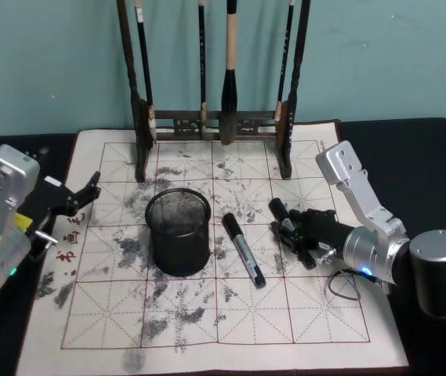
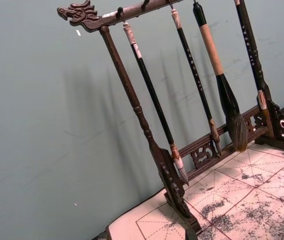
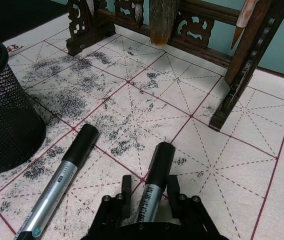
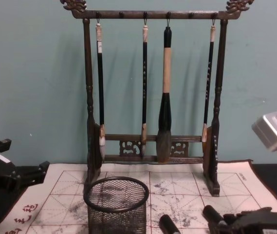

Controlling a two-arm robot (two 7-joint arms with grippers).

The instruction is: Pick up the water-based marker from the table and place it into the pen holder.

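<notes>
- Black-capped, silver-barrelled marker [image 3: 151, 192] is between the right hand's open fingers, low over the ink-stained grid mat [image 1: 285, 313], right of the round black wire-mesh pen holder [image 1: 179, 232].
- A second marker [image 1: 243, 248] is seen lying between them.
- The left hand [image 1: 77, 200] is held open at the mat's left edge.

Your head view looks steeply down on the whole grid mat [image 1: 207, 313], the pen holder [image 1: 179, 232] mid-mat. Your chest view sits low at the desk's near edge, facing level at the brush rack [image 4: 153, 87] by the far edge; both share holder and rack. The left wrist view looks up along the rack [image 2: 146, 135]; the right wrist view skims close over the mat toward the rack's base [image 3: 146, 30]
</notes>
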